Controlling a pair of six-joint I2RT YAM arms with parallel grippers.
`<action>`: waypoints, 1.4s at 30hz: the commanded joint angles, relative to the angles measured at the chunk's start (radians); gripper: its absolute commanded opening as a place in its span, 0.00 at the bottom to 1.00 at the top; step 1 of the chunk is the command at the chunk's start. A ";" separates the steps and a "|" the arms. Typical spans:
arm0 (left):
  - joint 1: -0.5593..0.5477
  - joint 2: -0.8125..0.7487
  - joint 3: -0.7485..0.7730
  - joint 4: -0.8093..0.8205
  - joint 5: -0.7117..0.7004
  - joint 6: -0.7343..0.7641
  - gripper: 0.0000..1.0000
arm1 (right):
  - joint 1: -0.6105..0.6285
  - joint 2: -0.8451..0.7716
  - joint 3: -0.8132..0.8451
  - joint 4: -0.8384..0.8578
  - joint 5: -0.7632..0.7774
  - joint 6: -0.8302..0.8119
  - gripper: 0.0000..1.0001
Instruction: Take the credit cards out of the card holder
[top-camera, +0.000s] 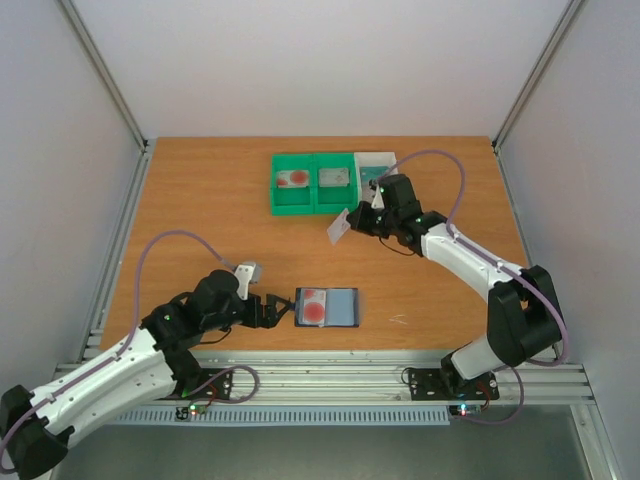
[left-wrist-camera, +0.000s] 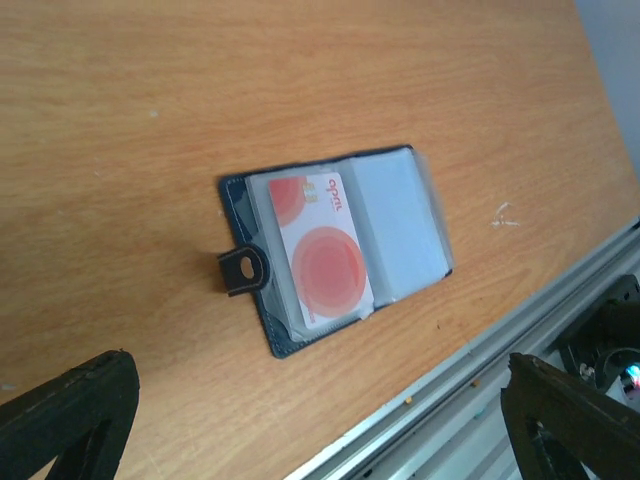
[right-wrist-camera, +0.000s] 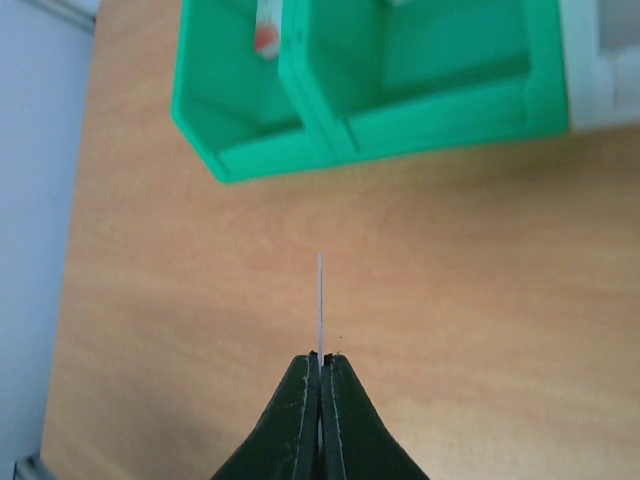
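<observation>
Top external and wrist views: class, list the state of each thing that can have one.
Dark blue folding card holder: open flat, one sleeve filled.
Pale red-blotched card: in holder's sleeve.
Left pincer: open, empty.
Right pincer: shut on thin pale card.
Green plastic bin: one compartment holds a blotched card, the next a grey card.

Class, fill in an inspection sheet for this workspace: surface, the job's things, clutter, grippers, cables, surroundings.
Surface: wooden table, with a few pale marks near the front edge.
Job's things: card holder lies open. The sleeved card, which has red blotches, is in one panel; the other panel looks empty. The held card is out of the holder. A red-blotched binned card and a grey binned card lie in the green bins.
Clutter: white bin beside the green bins.
Grippers: left gripper is open, just short of the holder. Right gripper is shut on the held card, near the bins.
Cables: left purple cable and right purple cable loop above the arms.
Surroundings: white walls and metal frame.
</observation>
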 joint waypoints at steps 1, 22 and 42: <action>-0.002 -0.046 -0.006 0.048 -0.080 0.036 0.99 | -0.030 0.045 0.089 0.095 0.093 0.022 0.01; -0.001 -0.091 -0.074 0.153 -0.008 -0.039 0.99 | -0.037 0.392 0.393 0.171 0.290 0.029 0.01; -0.001 -0.065 -0.079 0.209 0.043 -0.048 0.99 | -0.062 0.630 0.633 0.116 0.305 0.084 0.01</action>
